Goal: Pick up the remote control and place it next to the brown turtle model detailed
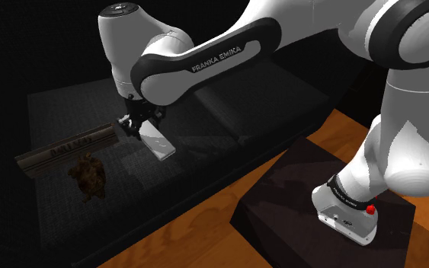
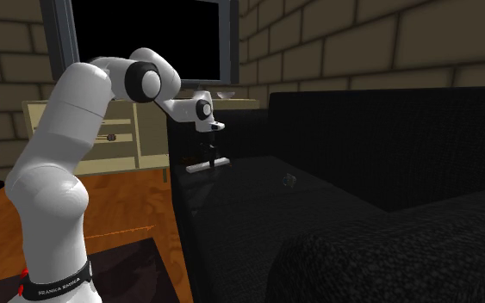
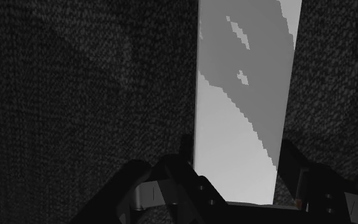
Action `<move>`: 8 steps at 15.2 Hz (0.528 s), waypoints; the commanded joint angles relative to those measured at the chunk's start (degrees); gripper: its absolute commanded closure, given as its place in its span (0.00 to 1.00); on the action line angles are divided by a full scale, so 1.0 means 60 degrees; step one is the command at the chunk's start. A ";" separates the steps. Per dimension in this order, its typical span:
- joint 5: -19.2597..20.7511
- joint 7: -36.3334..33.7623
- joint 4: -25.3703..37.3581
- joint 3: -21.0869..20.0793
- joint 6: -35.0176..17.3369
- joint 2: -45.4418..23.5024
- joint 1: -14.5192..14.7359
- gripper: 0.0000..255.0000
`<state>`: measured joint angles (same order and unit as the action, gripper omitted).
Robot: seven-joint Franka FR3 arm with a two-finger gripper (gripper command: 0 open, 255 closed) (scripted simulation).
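My black gripper [image 1: 145, 129] is shut on a flat grey-white remote control [image 1: 158, 143], which hangs tilted just over the black sofa seat [image 1: 205, 164]. In the wrist view the remote [image 3: 244, 95] runs out as a long pale slab between the two fingers [image 3: 184, 159], which clasp its near end. The brown turtle model [image 1: 89, 177] sits on the seat, toward the shoulder view's left of the remote and a short way apart from it. In the second exterior view the gripper [image 2: 210, 155] holds the remote [image 2: 208, 165] over the sofa's far end.
A long brown bar with lettering [image 1: 68, 149] lies just behind the turtle. The sofa's backrest [image 1: 273, 91] rises beside the arm. Wooden floor [image 1: 205, 221] and the dark stand [image 1: 312, 221] lie below. A pale cabinet [image 2: 120, 129] stands against the brick wall.
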<state>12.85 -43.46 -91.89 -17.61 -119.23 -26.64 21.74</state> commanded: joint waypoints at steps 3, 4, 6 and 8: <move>0.0059 -0.0052 -0.0145 0.0028 -0.0268 -0.0121 0.0012 1.00; 0.0059 -0.0052 -0.0145 0.0028 -0.0268 -0.0122 0.0012 1.00; 0.0059 -0.0052 -0.0145 0.0028 -0.0268 -0.0122 0.0012 1.00; 0.0059 -0.0052 -0.0145 0.0028 -0.0268 -0.0122 0.0013 1.00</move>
<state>13.20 -43.77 -92.76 -17.44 -120.82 -27.38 21.81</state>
